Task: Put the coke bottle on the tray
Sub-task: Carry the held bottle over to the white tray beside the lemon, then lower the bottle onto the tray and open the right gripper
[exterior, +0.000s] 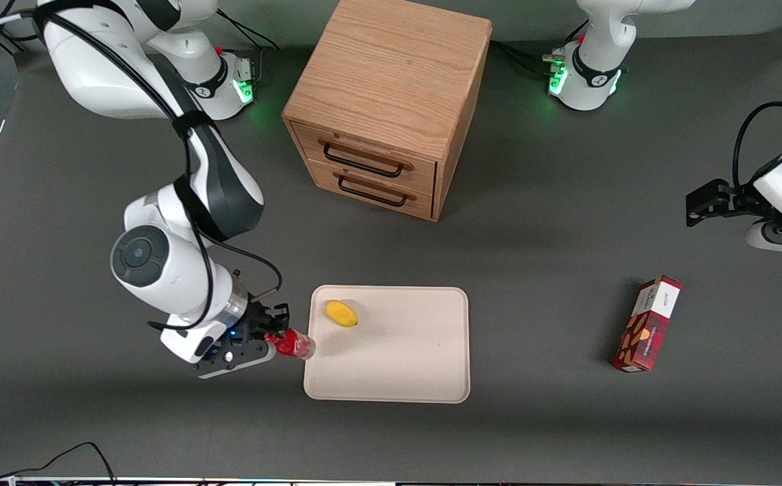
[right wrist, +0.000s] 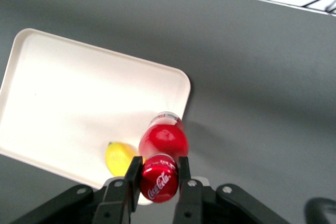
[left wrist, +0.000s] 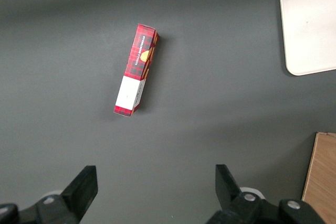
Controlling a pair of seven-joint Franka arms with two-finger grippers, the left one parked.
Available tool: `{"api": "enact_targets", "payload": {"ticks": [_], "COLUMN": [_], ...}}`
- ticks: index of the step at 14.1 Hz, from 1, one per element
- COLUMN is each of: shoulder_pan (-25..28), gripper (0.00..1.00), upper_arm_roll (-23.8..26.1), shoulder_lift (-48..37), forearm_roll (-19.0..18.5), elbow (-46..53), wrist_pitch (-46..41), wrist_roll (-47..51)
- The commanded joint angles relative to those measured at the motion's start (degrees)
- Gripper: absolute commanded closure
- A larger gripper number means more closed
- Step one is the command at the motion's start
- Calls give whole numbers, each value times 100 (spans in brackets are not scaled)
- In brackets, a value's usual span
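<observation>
My right gripper (exterior: 274,335) is shut on the cap of the coke bottle (exterior: 294,344), a small red bottle with a clear base. The bottle is held above the tray's edge toward the working arm's end. In the right wrist view the fingers (right wrist: 133,174) clamp the red cap, and the bottle (right wrist: 162,153) points down over a corner of the tray (right wrist: 68,98). The tray (exterior: 404,358) is flat, cream-white, with rounded corners. A yellow fruit (exterior: 341,313) lies on it, farther from the front camera than the bottle; it also shows in the right wrist view (right wrist: 119,158).
A wooden two-drawer cabinet (exterior: 391,101) stands farther from the front camera than the tray. A red-and-white plaid carton (exterior: 647,324) lies on the grey table toward the parked arm's end; it also shows in the left wrist view (left wrist: 136,69).
</observation>
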Motion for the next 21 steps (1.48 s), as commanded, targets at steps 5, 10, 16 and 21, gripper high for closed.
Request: {"api": "enact_targets", "payload": {"ticks": [5, 10, 16, 21], "shoulder_pan": [802, 821, 803, 584], "gripper": [100, 100, 0, 0], "upper_arm_roll": [-719, -720, -711, -641], "shoulder_lift": [697, 899, 926, 470], "forearm_roll": [-121, -121, -104, -33], "elbow": [581, 590, 581, 520], "wrist_pitch": [542, 771, 789, 317], "wrist_roll": [332, 368, 376, 350]}}
